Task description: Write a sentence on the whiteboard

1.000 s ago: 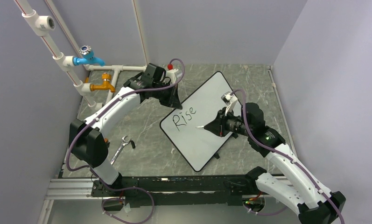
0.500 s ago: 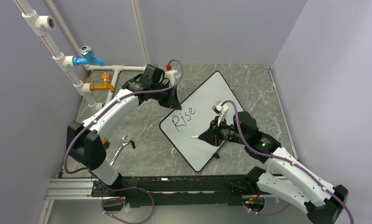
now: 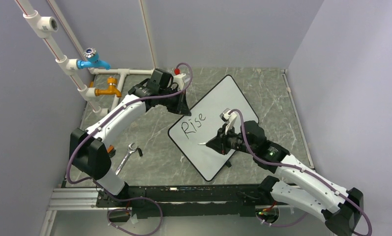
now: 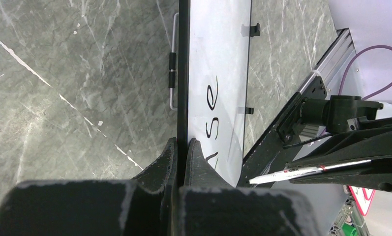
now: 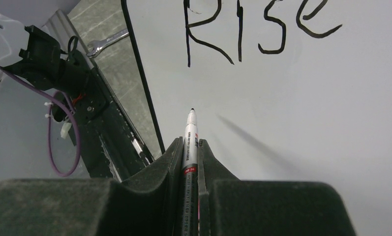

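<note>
Right wrist: right tool [image 5: 189,141] grips marker [image 5: 191,127] over bare whiteboard [image 5: 307,123]; left tool [image 4: 182,141] seemingly clamps its edge.

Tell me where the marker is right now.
In the right wrist view, the marker is clamped in the right gripper, its tip pointing at bare whiteboard just below the written "Rise".

The sentence [image 3: 194,126] reads "Rise", handwritten in black on the whiteboard [image 3: 218,101], at the board's end toward the desk's left edge (the left wrist view catches only "se"). The marker [image 5: 190,142] carries small print on its barrel, too fine to read.
</note>
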Controlling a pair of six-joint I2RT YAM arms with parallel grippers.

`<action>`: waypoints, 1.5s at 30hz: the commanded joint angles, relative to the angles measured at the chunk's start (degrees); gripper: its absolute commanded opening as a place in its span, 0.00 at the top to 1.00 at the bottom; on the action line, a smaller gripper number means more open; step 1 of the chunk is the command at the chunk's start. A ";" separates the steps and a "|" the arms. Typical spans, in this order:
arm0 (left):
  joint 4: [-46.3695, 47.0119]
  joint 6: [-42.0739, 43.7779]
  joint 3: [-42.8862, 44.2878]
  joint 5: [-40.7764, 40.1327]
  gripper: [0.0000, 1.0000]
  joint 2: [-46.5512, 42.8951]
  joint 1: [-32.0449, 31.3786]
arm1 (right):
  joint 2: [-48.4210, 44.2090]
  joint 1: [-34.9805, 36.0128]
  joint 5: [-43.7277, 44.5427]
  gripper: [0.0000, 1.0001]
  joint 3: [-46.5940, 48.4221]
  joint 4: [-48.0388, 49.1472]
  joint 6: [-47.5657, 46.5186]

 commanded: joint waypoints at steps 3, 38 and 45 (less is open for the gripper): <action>3.43 1.22 -0.01 -5.96 1.00 -2.40 0.38 | 2.64 1.36 1.16 1.00 0.55 6.05 -0.54; 3.23 1.58 0.17 -6.23 1.00 -2.19 0.37 | 6.93 3.63 0.15 1.00 -1.83 6.38 -0.90; 3.24 1.53 0.08 -6.43 1.00 -2.44 0.42 | 4.65 3.88 4.59 1.00 -3.21 4.14 0.29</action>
